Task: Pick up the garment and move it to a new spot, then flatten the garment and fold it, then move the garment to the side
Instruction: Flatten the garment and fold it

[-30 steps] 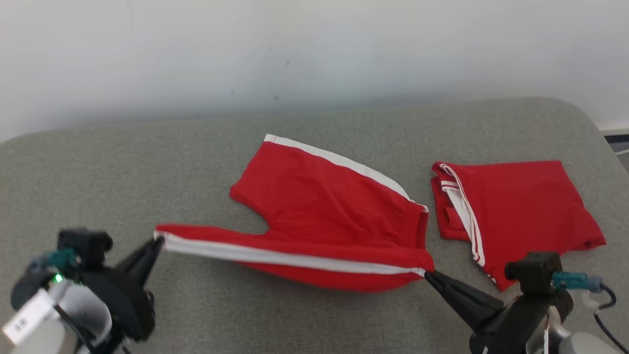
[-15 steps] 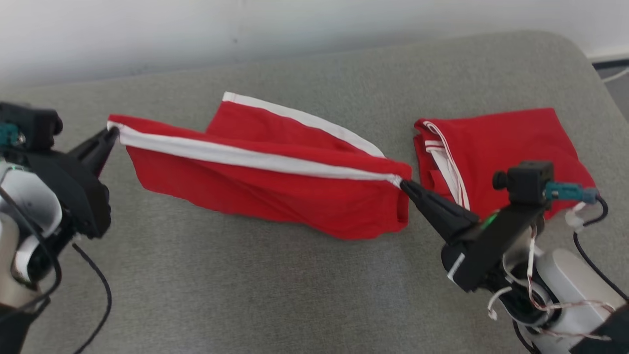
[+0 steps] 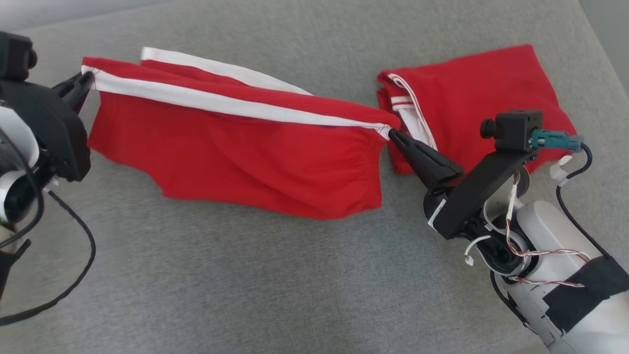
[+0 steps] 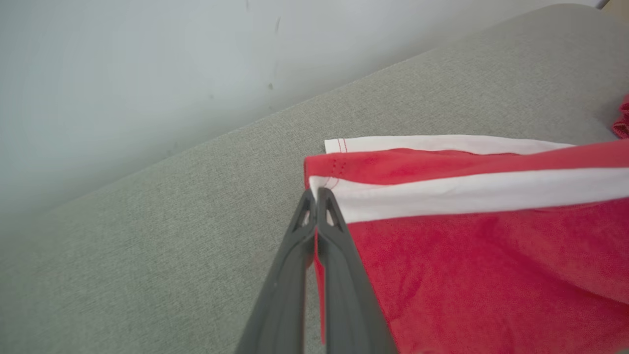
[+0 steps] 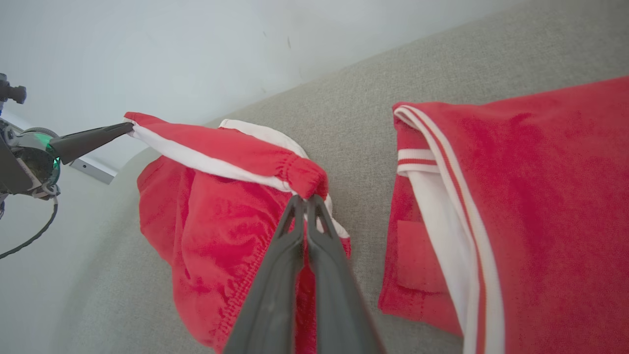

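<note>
Red shorts (image 3: 236, 152) with white side stripes hang stretched between my two grippers above the grey cushion. My left gripper (image 3: 87, 77) is shut on the hem corner of the striped edge (image 4: 319, 189). My right gripper (image 3: 391, 132) is shut on the elastic waistband corner (image 5: 307, 189). The lower half of the shorts drapes down and the far leg (image 3: 206, 66) trails behind, touching the cushion.
A second red garment (image 3: 471, 93), folded, with white striped trim, lies on the cushion just right of my right gripper. The grey cushion (image 3: 245, 275) is bare in front. A pale wall (image 4: 123, 73) rises behind the cushion. A black cable (image 3: 73, 275) loops under my left arm.
Both grippers have moved the striped edge away from me, so the shorts now hang in the air. The head camera has tilted down, shifting the whole picture.
</note>
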You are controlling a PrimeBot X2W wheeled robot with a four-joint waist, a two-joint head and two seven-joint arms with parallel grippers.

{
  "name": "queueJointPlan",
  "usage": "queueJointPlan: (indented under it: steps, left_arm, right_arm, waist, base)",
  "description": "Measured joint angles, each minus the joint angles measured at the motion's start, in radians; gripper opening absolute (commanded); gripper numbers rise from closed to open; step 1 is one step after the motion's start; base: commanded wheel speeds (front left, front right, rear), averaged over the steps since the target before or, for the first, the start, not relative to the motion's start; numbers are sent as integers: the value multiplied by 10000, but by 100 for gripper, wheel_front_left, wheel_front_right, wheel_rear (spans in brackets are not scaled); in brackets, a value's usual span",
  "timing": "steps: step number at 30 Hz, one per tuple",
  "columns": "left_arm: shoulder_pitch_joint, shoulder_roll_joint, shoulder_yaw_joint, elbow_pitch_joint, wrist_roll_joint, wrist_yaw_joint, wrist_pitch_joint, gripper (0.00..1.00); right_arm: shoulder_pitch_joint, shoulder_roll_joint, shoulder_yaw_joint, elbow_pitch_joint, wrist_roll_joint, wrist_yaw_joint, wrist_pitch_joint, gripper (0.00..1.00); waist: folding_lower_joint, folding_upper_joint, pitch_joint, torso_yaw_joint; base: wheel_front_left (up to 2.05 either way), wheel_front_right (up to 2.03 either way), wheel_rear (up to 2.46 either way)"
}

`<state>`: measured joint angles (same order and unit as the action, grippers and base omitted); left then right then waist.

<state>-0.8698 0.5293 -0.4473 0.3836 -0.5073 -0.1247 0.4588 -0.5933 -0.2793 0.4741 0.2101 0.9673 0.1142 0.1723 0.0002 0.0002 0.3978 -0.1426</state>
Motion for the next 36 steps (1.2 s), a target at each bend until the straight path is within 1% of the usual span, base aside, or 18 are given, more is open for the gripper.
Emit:
queueJointPlan:
  steps: [5, 10, 11, 12, 13, 14, 15, 21, 23, 28, 32, 34, 36]
  left_arm:
    - [-581, 2, -548, 339, -82, 0, -19, 0]
    - [-1167, 58, -1035, 729, -107, 0, -128, 0]
    - [-1362, 56, -1231, 1005, -96, 0, -217, 19]
    - [-1476, 35, -1281, 1302, -56, 0, -307, 64]
    - [-1528, 44, -1325, 1463, 27, -2, -326, 100]
    - [-1584, 79, -1446, 1569, 71, -2, -393, 100]
    - [-1617, 17, -1438, 1691, 42, -2, -529, 100]
    - [-1641, -178, -1685, 2249, 4, -2, -1049, 100]
    - [-1572, -180, -1755, 2406, -67, -2, -1306, 100]
    - [-1183, -433, -1845, 2792, -301, -2, -1893, 100]
    - [-680, -623, -1864, 2955, -849, -2, -2178, 100]
    - [-454, -594, -2010, 3035, -846, -2, -2228, 100]
    - [-216, -525, -1931, 3089, -1005, -2, -2299, 100]
  right_arm:
    - [-221, 174, 58, 512, -29, 0, -117, 0]
    - [-526, 493, 217, 871, -102, 2, -290, 0]
    - [-636, 606, 322, 1068, -130, 2, -328, 0]
    - [-713, 700, 395, 1206, -267, 2, -437, 33]
    - [-746, 740, 393, 1254, -299, 4, -516, 75]
    - [-776, 771, 391, 1331, -299, 6, -593, 75]
    - [-785, 782, 370, 1421, -299, 6, -671, 100]
    - [-778, 652, 364, 1751, -408, 69, -1028, 100]
    - [-723, 556, 370, 1802, -418, 90, -1179, 100]
    - [-347, 259, 416, 1906, -472, 90, -1557, 100]
    - [7, 192, 504, 1916, -472, 90, -1762, 100]
    - [118, 178, 566, 1862, -472, 90, -1864, 100]
    - [155, 186, 740, 1772, -495, 90, -1904, 100]
  waist:
    - [0, 0, 451, -352]
    - [-1, -1, 815, -560]
    - [0, 0, 923, -610]
    - [-1, 0, 1000, -642]
    - [-1, 0, 1025, -651]
    - [-1, 0, 1041, -653]
    - [-1, 0, 1041, -646]
    - [-2, -2, 868, -557]
    - [-1, -2, 742, -513]
    - [-2, -2, 323, -370]
    - [-4, -2, -58, -211]
    - [-4, -3, -229, -120]
    - [-4, -2, -380, -29]
  base:
    - [0, 0, 0]
    - [0, 0, 0]
    - [0, 0, 0]
    - [0, 0, 0]
    - [0, 0, 0]
    - [0, 0, 0]
    - [0, 0, 0]
    - [0, 0, 0]
    - [0, 0, 0]
    - [0, 0, 0]
    - [0, 0, 0]
    - [0, 0, 0]
    - [0, 0, 0]
